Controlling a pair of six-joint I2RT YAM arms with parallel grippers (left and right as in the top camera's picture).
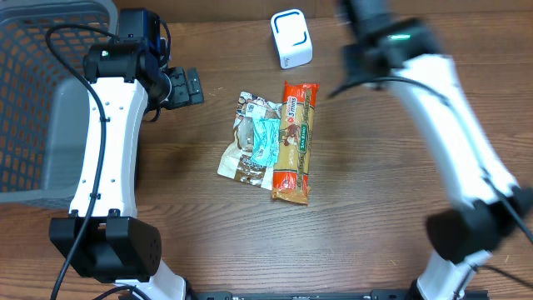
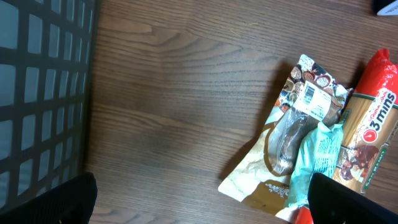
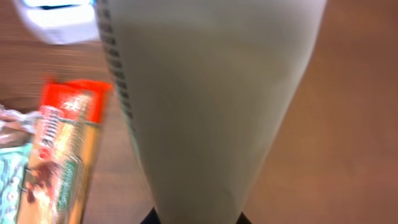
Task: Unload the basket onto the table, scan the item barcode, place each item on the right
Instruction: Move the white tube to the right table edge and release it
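Three packets lie together mid-table. One is a brown-and-white pouch (image 1: 240, 142) (image 2: 273, 165) with a white barcode label (image 2: 314, 99) facing up. A teal packet (image 1: 268, 140) (image 2: 318, 152) rests on it. A long orange-and-red pasta pack (image 1: 296, 142) (image 2: 373, 134) (image 3: 62, 155) lies to their right. My left gripper (image 1: 185, 85) (image 2: 199, 199) hangs open to the left of the pile, holding nothing. My right gripper (image 3: 199, 219) is shut on a pale grey tapered object (image 3: 211, 99) that fills its view. The right arm (image 1: 400, 46) is blurred at the top of the table.
A grey mesh basket (image 1: 42, 100) (image 2: 43, 93) stands at the left edge of the table. A small white device with a blue outline (image 1: 291, 37) (image 3: 56, 25) sits at the back, above the pasta pack. Bare wood lies between the basket and the packets.
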